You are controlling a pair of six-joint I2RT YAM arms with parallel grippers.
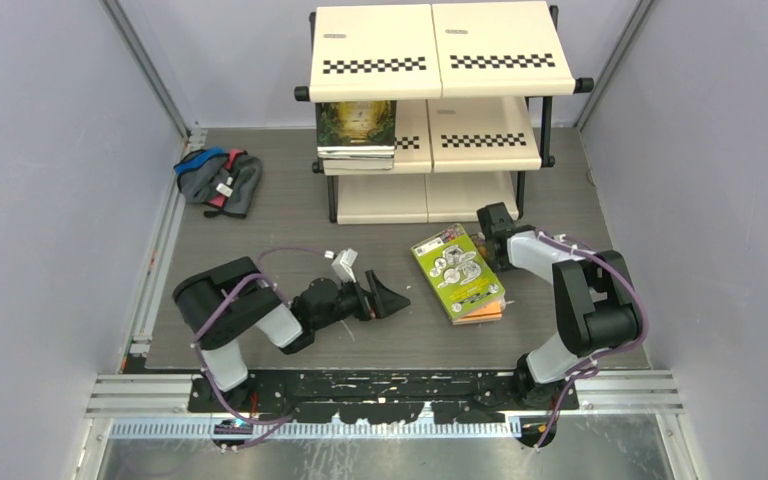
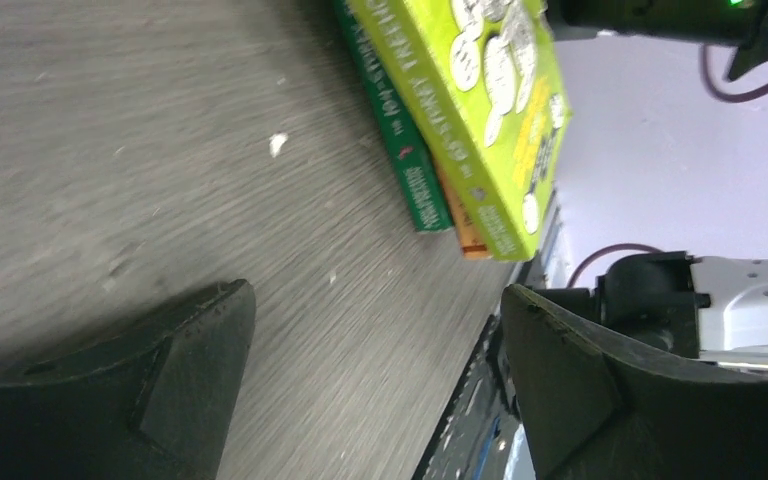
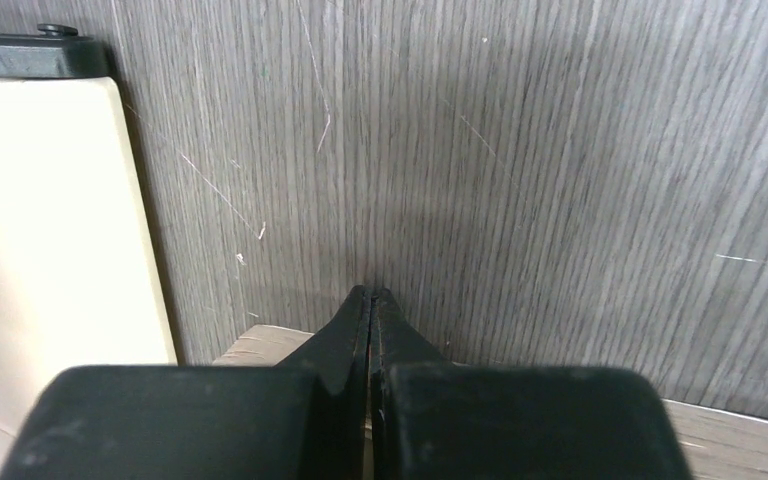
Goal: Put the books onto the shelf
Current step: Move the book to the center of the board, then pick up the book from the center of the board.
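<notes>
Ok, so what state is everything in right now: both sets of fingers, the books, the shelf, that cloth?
Left fingers: wide open, holding nothing, low over the table.
Right fingers: shut, holding nothing, tips close to the table.
Lime green book: flat on the table, topmost of three, not shelved.
Dark green-gold book: flat on other books, middle tier.
Shelf: upright.
Cloth bundle: crumpled on the table.

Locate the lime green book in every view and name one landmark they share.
Top external: lime green book lies right of centre, cover up.
Left wrist: upper centre, spine facing the camera, beyond the open left pincer.
Right wrist: no green cover visible.
Shared landmark: grey wood-grain table, in all three.
</notes>
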